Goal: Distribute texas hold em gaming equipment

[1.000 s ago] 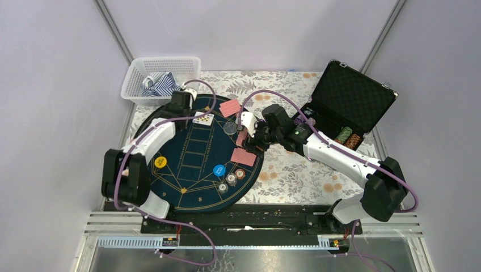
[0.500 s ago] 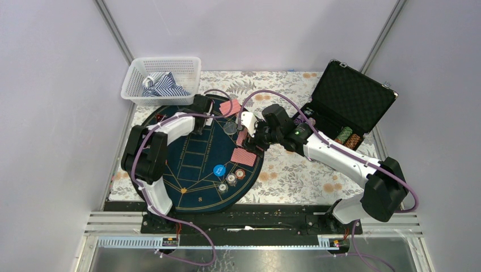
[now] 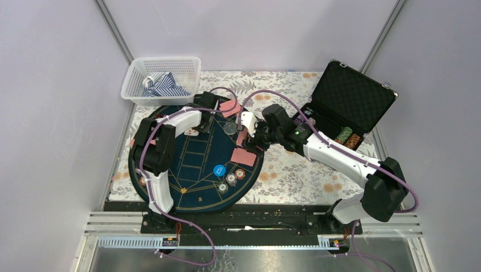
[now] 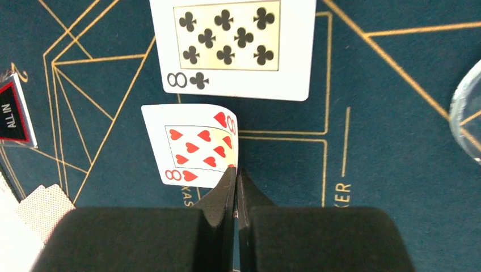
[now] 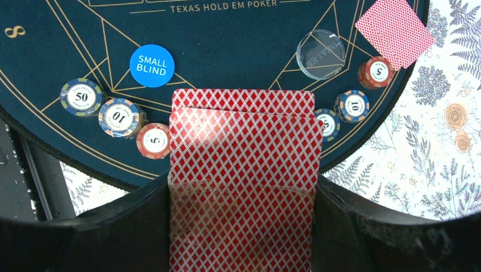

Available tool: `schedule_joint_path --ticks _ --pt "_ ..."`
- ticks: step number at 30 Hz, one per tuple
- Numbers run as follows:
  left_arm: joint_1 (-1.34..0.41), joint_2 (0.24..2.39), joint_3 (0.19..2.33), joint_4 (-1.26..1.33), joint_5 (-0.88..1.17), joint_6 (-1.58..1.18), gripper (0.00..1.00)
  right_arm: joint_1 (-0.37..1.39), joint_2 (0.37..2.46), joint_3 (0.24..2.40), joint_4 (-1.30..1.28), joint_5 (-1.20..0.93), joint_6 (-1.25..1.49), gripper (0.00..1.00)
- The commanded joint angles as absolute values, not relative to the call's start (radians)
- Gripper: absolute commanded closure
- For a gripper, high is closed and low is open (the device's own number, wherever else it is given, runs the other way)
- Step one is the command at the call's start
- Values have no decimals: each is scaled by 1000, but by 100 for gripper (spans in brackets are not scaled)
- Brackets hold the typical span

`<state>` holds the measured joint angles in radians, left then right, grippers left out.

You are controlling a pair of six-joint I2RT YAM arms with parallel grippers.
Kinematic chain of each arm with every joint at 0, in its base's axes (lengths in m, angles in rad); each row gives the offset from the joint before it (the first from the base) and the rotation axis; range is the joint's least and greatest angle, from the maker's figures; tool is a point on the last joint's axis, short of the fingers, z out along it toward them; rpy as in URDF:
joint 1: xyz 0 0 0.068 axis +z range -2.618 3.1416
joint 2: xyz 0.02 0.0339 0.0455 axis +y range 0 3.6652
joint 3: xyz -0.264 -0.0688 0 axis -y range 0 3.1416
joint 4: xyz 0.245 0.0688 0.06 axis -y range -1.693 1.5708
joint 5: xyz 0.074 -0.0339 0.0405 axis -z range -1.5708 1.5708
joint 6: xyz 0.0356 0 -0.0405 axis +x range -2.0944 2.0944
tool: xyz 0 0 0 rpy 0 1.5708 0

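Pinching one corner of the eight of hearts (image 4: 190,144), the left gripper (image 4: 236,173) has its fingers clamped tight on that card, right beside the face-up eight of clubs (image 4: 232,45) lying on the blue mat (image 4: 385,113). The right gripper (image 5: 244,204) has its fingers squeezing the red-backed deck (image 5: 244,141) from both sides. Beneath it on the mat sit the small blind disc (image 5: 152,65), the clear dealer disc (image 5: 320,54) and some chip stacks (image 5: 119,116).
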<state>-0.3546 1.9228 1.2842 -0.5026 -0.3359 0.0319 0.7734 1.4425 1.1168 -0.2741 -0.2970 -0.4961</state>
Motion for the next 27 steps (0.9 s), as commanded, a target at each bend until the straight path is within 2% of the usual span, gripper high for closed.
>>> schedule_joint_path --ticks 1,11,20,23,27 --pt "-365 1950 1343 -512 -272 2 97 776 1410 1128 -211 -295 -495 89" --pt "-368 2008 1408 -566 -191 -79 86 775 1408 1127 -212 -295 -495 89" --pt "-367 1973 1420 -609 -118 -87 49 775 1404 1129 -210 -298 -499 89" --pt "-362 1929 1421 -631 -77 -92 41 775 1405 1132 -213 -300 -497 89" --pt "-324 1808 1397 -629 42 -90 21 775 1404 1137 -219 -305 -497 89"
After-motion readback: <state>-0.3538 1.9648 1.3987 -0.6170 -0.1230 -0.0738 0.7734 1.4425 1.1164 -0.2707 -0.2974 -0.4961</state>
